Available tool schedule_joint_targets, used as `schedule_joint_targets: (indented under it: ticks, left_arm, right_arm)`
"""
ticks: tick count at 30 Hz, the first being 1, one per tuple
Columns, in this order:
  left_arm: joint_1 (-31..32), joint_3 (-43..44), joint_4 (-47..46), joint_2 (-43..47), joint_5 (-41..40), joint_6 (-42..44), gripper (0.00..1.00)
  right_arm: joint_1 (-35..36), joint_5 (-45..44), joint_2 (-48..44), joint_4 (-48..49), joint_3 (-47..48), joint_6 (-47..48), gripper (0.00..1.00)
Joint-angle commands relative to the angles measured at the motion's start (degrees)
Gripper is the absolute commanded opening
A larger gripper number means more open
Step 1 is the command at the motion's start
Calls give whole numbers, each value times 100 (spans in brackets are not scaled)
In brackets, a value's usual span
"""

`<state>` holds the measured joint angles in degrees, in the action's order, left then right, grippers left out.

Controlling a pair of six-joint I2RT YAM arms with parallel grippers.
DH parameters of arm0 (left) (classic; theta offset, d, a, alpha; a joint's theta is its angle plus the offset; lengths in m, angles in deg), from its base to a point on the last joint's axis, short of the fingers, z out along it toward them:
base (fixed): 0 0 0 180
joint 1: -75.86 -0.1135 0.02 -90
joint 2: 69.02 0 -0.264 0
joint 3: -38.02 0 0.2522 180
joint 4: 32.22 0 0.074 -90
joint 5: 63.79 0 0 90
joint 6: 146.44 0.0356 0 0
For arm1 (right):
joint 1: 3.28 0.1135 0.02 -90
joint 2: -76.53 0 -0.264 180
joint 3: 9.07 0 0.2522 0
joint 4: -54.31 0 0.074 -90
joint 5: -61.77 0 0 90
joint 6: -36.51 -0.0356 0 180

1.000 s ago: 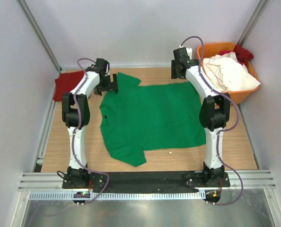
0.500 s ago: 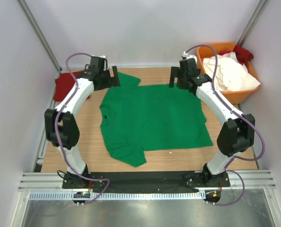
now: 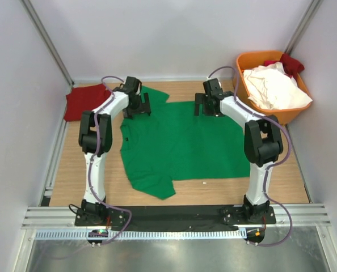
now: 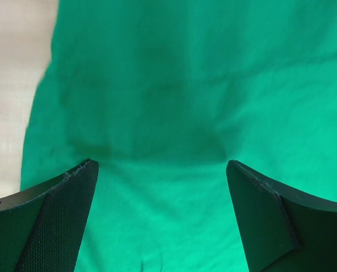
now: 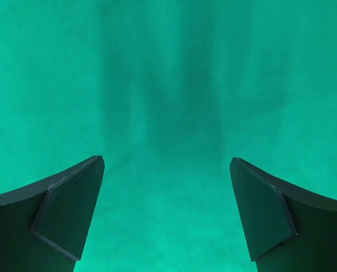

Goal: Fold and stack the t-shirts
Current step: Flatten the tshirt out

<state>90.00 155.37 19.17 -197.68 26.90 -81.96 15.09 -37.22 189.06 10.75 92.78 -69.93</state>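
A bright green t-shirt lies spread flat on the wooden table, collar to the left. My left gripper is open just above its far left sleeve and shoulder; green cloth fills the left wrist view between the fingers. My right gripper is open just above the shirt's far right edge; green cloth fills the right wrist view. A folded dark red t-shirt lies at the far left. White and red t-shirts are heaped in the bin.
An orange plastic bin stands at the far right corner. White walls close the back and sides. Bare wood shows left of the shirt. A black strip runs along the near edge between the arm bases.
Both grippers have come inward and down onto the far edge of the green shirt. The arms' elbows have swung back in toward the table.
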Motion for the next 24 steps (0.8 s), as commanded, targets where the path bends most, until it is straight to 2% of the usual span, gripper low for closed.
schedule_joint_targets:
  ticks: [1,5,9,17,21,24]
  left_arm:
    - [20,714,183,-413,-251,3,95]
    - [-33,1417,508,-941,-394,117,95]
    - [-252,2355,930,-1547,-412,161,96]
    - [-727,3719,1448,-2338,-219,170,96]
    - [-763,4055,1651,-1980,-104,161,96]
    - [-667,3512,1502,-883,-200,144,98]
  right_arm:
    - [-26,3,383,238,515,54,100]
    - [-149,55,1041,203,1033,1,100]
    - [-281,222,2050,-200,2225,-157,100]
    - [-334,398,3266,-711,4143,-166,100]
    - [-325,495,3180,-852,4270,-166,100]
    - [-282,530,2539,-694,3805,-114,100]
